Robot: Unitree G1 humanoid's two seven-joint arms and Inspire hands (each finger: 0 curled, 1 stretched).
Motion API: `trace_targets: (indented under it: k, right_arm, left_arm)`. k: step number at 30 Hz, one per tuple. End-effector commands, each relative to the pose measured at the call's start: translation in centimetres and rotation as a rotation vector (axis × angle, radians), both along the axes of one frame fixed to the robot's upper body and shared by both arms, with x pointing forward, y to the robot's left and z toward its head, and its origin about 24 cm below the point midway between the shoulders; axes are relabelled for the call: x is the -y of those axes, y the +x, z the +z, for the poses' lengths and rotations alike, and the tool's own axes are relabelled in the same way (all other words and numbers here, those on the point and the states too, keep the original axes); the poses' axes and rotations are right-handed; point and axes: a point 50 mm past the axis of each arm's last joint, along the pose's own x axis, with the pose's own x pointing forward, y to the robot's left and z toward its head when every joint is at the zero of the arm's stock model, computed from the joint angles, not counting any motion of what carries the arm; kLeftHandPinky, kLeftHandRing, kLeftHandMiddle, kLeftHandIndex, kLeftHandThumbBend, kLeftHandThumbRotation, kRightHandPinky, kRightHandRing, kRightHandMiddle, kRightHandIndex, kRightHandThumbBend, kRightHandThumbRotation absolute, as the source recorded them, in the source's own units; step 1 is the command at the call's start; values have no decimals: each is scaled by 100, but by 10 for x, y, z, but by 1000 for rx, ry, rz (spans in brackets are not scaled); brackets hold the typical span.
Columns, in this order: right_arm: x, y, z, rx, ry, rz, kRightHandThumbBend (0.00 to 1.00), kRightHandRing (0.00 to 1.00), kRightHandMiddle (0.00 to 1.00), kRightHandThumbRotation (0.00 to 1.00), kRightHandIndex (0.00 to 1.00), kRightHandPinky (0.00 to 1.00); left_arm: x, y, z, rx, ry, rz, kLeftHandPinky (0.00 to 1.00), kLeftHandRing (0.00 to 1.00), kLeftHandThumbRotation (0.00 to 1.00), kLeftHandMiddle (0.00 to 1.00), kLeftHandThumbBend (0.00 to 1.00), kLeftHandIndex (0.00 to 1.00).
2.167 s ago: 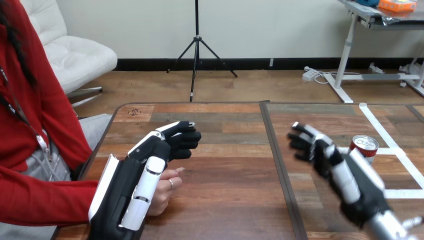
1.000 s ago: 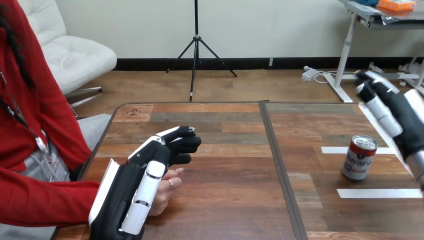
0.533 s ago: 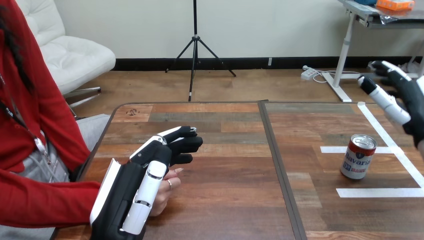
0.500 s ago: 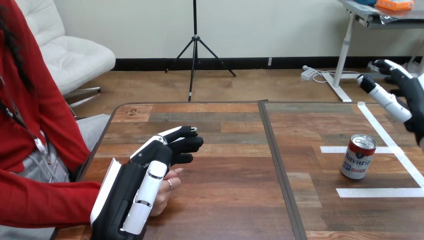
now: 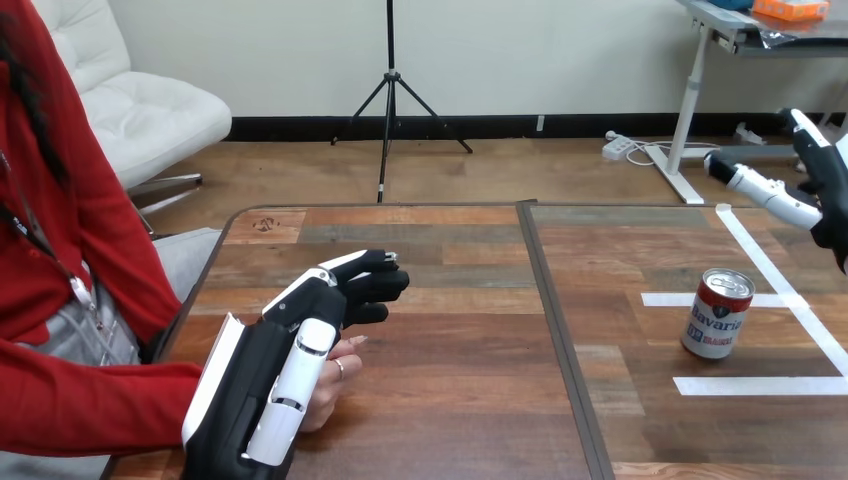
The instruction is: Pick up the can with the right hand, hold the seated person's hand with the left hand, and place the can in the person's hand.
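Standing upright: can (image 5: pixel 718 313), long axis vertical, top up.

Can (image 5: pixel 718 313), upright on the counter (image 5: pixel 440 400): red-and-white printed label (image 5: pixel 716 326) with one band of dark blue lettering below a small crest; wording too small to read reliably. Counter, far left corner: small dark mark (image 5: pixel 265 223), unreadable.

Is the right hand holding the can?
No, the can stands upright on the table, and the right hand hangs above it, apart.
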Motion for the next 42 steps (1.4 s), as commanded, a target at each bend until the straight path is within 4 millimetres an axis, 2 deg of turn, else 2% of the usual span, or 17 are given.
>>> trace_targets:
  k: [1, 8, 12, 19, 27, 34, 42]
  right_arm:
    - [-1, 13, 21, 24, -66, -28, 100, 93, 96, 81, 98, 75]
    - [-1, 13, 14, -18, -98, -58, 100, 90, 93, 76, 96, 72]
    - [-1, 13, 7, -54, -40, -59, 100, 92, 94, 73, 95, 77]
    - [-4, 11, -3, -93, -20, -53, 100, 91, 94, 67, 94, 74]
    - [-8, 8, -17, -156, -21, -42, 100, 92, 94, 65, 95, 74]
    - [-11, 6, -27, -206, -30, -50, 100, 89, 93, 65, 95, 71]
    - [-16, 1, -41, -238, -39, -34, 100, 91, 92, 68, 94, 73]
  left_arm:
    - [3, 9, 13, 71, -29, -16, 75, 77, 100, 74, 48, 74]
    - [2, 9, 13, 65, -37, -19, 75, 77, 100, 74, 48, 75]
    - [2, 9, 13, 66, -34, -19, 75, 77, 100, 75, 48, 75]
    - [2, 9, 13, 69, -39, -25, 72, 76, 100, 75, 47, 75]
    - [1, 10, 14, 73, -36, -24, 71, 76, 100, 74, 47, 74]
    - [-1, 10, 15, 72, -34, -26, 70, 76, 100, 74, 46, 74]
    - [-2, 11, 16, 73, -29, -26, 70, 76, 100, 74, 44, 74]
